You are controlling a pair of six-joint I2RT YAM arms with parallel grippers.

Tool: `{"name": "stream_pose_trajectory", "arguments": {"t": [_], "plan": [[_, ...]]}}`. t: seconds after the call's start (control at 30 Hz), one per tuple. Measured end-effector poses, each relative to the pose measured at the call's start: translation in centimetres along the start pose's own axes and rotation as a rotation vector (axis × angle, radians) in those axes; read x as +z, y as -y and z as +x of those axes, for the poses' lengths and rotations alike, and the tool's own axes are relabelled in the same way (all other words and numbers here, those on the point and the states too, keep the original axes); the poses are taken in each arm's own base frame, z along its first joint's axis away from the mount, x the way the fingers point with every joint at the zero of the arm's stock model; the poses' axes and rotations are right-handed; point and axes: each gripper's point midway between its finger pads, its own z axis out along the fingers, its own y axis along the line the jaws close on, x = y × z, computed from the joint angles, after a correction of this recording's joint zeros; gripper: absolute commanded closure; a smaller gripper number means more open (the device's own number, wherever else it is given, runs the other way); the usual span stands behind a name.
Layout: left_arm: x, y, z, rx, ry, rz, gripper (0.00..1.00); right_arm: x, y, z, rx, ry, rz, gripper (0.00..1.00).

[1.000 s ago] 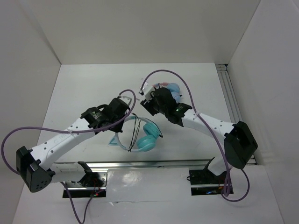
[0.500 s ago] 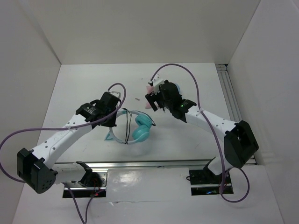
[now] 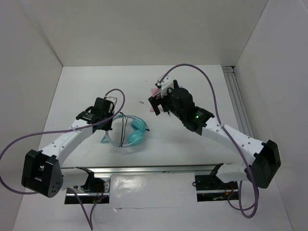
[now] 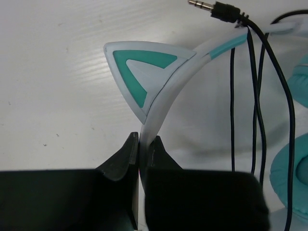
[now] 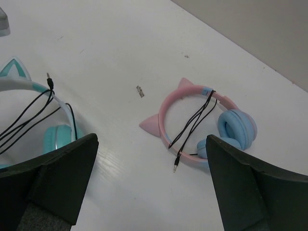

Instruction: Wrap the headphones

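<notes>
Just changed: we see that the right end effector [image 5: 151, 142] has spread its jaws to their widest over the last second and grips nothing. Meanwhile the headphones [image 3: 135, 137] have been carried left and lowered toward the counter [image 3: 86, 86], so the gap between the two has widened.
Left end effector [image 4: 139, 144]: it is pinched tight on the pale headband just below the cat ear [image 4: 139, 67], as it was a second ago. We judge this grip is what carries the pair leftward.
Headphones' place: left of centre, right by the left arm's wrist, with the teal earcups toward the right. The band is lifted off the counter where the left end effector holds it.
Cable [image 4: 232, 106]: several thin black strands cross the headband, and the plug [image 4: 202, 5] pokes out free at the band.
Pink pair [image 5: 236, 126]: it lies on the counter below the right end effector, well apart from the teal pair, with its own cord looped over its band.
Meaning for the task: we judge the right arm has released after a winding pass. The wrap looks largely in place, with loose slack and the plug end left to tidy.
</notes>
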Motion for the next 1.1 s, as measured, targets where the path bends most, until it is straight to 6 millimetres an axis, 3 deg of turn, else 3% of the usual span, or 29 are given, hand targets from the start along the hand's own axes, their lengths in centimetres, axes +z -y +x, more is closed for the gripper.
{"name": "stream_pose_trajectory", "arguments": {"t": [0.23,0.47,0.5,0.67,0.73,0.77,1.1], "plan": [[4.2,-4.5,0.3,-0.042,-0.030,-0.016,1.00,-0.1,-0.6,0.4,-0.004,-0.013,-0.033,0.00],[6.7,-5.1,0.7,-0.082,-0.050,0.014,0.98,-0.1,-1.4,0.4,-0.005,-0.012,-0.079,0.00],[6.8,-5.3,0.8,-0.091,-0.053,0.013,0.83,-0.1,-1.6,0.4,-0.005,-0.012,-0.088,0.00],[6.8,-6.1,0.9,-0.143,-0.054,-0.005,0.65,-0.1,-2.2,0.4,-0.005,-0.011,-0.121,0.00],[6.7,-6.4,0.8,-0.155,-0.047,-0.010,0.10,-0.1,-2.3,0.5,-0.006,-0.013,-0.126,0.00],[6.5,-6.5,0.6,-0.169,-0.040,-0.007,0.00,-0.1,-2.3,0.5,-0.006,-0.015,-0.129,0.00],[4.3,-6.3,-2.7,-0.239,0.094,0.057,0.00,0.1,-2.7,0.9,-0.004,-0.039,-0.144,0.00]]}}
